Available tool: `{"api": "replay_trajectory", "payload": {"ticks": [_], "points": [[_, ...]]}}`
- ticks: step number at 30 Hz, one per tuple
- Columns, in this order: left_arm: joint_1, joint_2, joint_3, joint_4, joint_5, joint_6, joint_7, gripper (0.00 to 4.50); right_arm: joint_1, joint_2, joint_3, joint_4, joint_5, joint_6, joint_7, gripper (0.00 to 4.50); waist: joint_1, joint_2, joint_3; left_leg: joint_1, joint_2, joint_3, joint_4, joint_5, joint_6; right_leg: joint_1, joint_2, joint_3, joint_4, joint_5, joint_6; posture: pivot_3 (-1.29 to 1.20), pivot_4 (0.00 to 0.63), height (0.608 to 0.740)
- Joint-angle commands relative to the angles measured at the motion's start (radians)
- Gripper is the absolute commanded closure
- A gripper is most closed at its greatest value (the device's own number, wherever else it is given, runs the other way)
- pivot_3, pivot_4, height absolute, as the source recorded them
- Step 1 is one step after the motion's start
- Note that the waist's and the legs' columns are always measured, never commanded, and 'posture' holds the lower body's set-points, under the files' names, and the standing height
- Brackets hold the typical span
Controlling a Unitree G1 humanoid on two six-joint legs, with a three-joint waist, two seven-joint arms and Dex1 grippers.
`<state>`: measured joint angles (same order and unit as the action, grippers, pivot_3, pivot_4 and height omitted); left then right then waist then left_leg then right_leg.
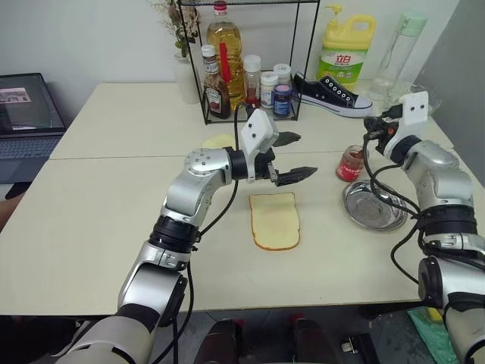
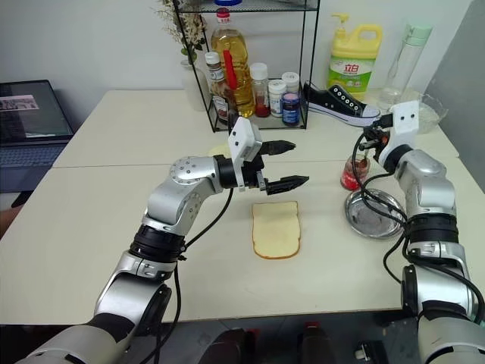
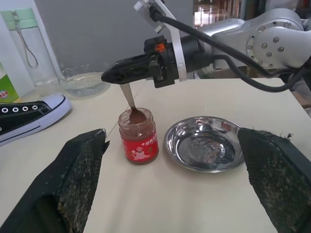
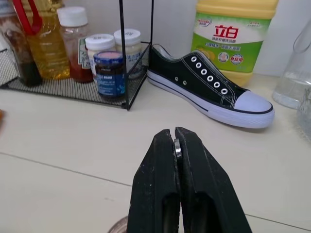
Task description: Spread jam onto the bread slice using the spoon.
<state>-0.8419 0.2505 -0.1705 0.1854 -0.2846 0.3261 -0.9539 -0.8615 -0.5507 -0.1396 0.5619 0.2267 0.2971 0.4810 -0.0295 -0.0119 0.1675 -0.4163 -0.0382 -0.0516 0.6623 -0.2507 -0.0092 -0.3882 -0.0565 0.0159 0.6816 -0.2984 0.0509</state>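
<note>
Between the right gripper's clamped jaws sits the slim silver metal spoon, its bowl dipped in the glossy red jam below. Left gripper jaws stand apart above the loaf-shaped pale yellow bread slice on the tabletop.

The two eye views look from the robot's head forward and down over the table, reaching to its far edge, where a wire rack and a black shoe stand; both share this whole spread, slightly offset. The left wrist view looks level and close across the table's right side, at the jam jar and steel dish. The right wrist view faces the far edge at close range, sharing rack and shoe with the eye views.
</note>
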Motion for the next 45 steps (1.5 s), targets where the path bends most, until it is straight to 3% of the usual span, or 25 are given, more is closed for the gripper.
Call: {"api": "replay_trajectory", "payload": {"ticks": [1,21,45], "points": [[-0.027,0.005,0.01,-0.042,-0.009,-0.005,-0.005,0.0,0.008,0.004,-0.004,-0.009,-0.019,-0.052,0.006,4.48,0.0,0.0,0.0,0.0,0.0,0.0,0.0,0.0,-0.001,0.0,0.0,0.0,0.0,0.0,0.0,0.0,0.15,0.74],[-0.037,0.0,0.009,-0.023,-0.003,-0.016,-0.014,0.0,-0.049,0.071,-0.19,-0.014,0.154,0.132,-0.089,4.48,0.0,0.0,0.0,0.0,0.0,0.0,0.0,0.001,-0.002,0.0,0.0,0.0,0.0,0.0,0.0,0.0,0.15,0.74],[-0.05,-0.01,0.002,-0.004,-0.003,-0.029,-0.03,0.0,-0.075,0.039,-0.301,-0.088,0.261,0.26,-0.176,4.48,0.0,0.0,0.0,0.0,0.0,0.0,0.0,-0.001,0.001,0.0,0.0,0.0,0.0,0.0,0.0,0.0,0.15,0.74]]}}
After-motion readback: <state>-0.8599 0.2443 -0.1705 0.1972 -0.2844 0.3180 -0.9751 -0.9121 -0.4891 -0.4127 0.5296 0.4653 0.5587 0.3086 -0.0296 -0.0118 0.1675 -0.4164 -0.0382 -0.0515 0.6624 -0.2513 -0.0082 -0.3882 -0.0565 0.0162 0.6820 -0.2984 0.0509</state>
